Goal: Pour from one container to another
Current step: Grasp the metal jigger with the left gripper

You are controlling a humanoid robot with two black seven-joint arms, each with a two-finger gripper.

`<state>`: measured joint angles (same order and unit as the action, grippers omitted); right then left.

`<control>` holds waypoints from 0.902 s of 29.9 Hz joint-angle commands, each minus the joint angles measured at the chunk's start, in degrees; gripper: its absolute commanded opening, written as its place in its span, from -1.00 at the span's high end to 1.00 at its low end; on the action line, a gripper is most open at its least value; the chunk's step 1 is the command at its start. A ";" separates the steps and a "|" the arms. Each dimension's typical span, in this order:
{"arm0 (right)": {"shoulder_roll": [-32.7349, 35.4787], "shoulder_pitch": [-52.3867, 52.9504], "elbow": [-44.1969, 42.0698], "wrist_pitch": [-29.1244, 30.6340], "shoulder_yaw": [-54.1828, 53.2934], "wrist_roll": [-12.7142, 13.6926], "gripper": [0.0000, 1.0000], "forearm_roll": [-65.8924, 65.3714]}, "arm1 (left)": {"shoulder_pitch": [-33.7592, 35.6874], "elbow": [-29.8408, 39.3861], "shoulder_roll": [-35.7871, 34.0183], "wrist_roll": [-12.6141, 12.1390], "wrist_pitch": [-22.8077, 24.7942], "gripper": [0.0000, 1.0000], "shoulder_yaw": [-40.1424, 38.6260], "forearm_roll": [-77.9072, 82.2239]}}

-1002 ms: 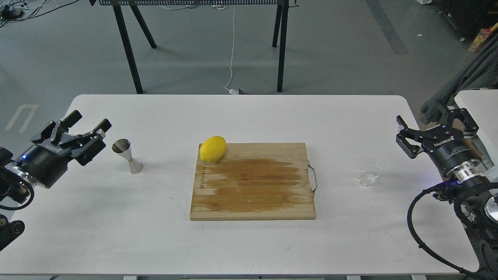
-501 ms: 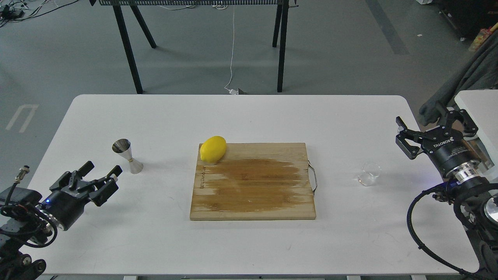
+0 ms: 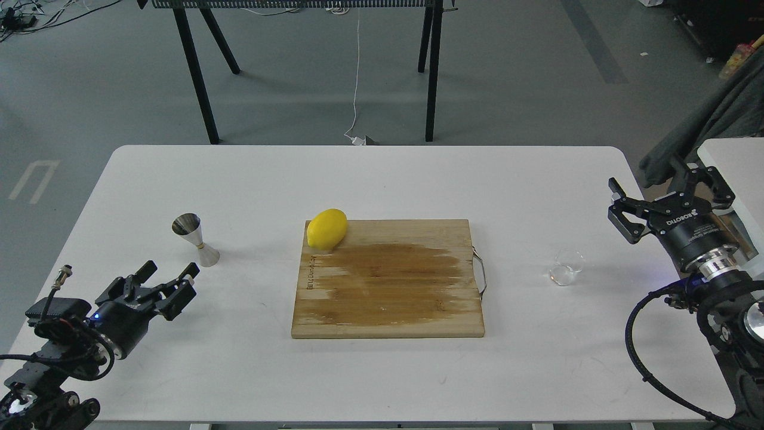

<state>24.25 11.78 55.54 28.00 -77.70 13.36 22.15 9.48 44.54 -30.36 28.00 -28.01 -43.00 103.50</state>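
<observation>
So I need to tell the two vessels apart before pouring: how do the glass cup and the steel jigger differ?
The glass cup is clear and colourless; the jigger is shiny, opaque steel. The cup is low and round, the jigger taller, hourglass-shaped with a narrow waist. The cup stands right of the cutting board, near the right pincer; the jigger stands left of it, near the left pincer. Both sit on the white table, untouched.

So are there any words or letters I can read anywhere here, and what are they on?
"ROBOTIQ", in white letters on the black two-finger right gripper, on its body.
A dark line of burnt-in lettering runs along the left edge of the brown wooden cutting board; it is too small to read.
Nothing else shows any writing.
</observation>
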 commanded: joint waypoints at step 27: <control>0.53 -0.01 0.18 0.00 -0.08 0.00 -0.99 0.17 | 12.75 -16.77 9.44 0.00 0.01 -0.92 6.17 -1.37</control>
<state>24.78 11.78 55.73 28.00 -77.77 13.36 22.32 21.21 29.20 -21.85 28.00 -28.00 -36.99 102.15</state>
